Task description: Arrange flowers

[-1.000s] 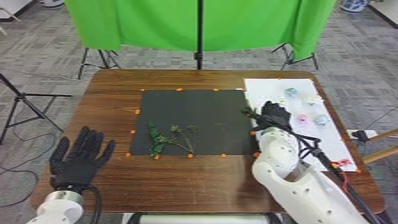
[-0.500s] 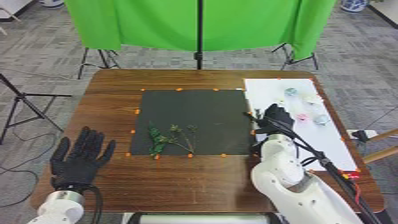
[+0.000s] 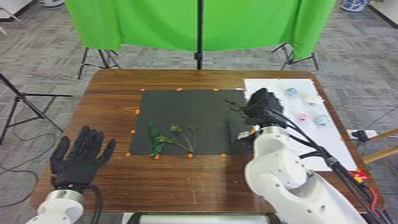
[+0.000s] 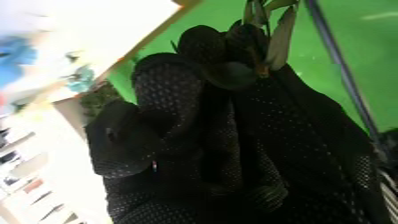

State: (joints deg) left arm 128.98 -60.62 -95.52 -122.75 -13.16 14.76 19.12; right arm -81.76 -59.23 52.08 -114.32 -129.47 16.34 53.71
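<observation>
Held nearest above the bench (image 3: 178, 185), well to the left of the dark mat (image 3: 178, 107), the left robot hand (image 3: 80, 157) has its fingers straight and spread, holding nothing. A little beyond it, on the near left part of the mat, lie a dense leafy stem (image 3: 157, 141) and, just beside it, some thinner branched greenery (image 3: 174, 129). Farther on, above the mat's right side, the right robot hand (image 3: 264, 106) is closed on a leafy sprig (image 4: 282, 42), pinched at the fingertips with its leaves poking out past them.

Beyond and to the right, on the white sheet (image 3: 277, 85), sit a pink bloom (image 3: 303, 117) and a pale blue one (image 3: 322, 119), with a whitish bloom (image 3: 313, 100) and a blue-green one (image 3: 291, 92) farthest off.

I'd call this early work: some greenery is down, one sprig is in hand and not yet laid, and no bloom is on the mat. The next move probably wants the sprig lowered beside the other greenery, gently, since its leaves could catch on the glove at release. The blooms would then follow.
</observation>
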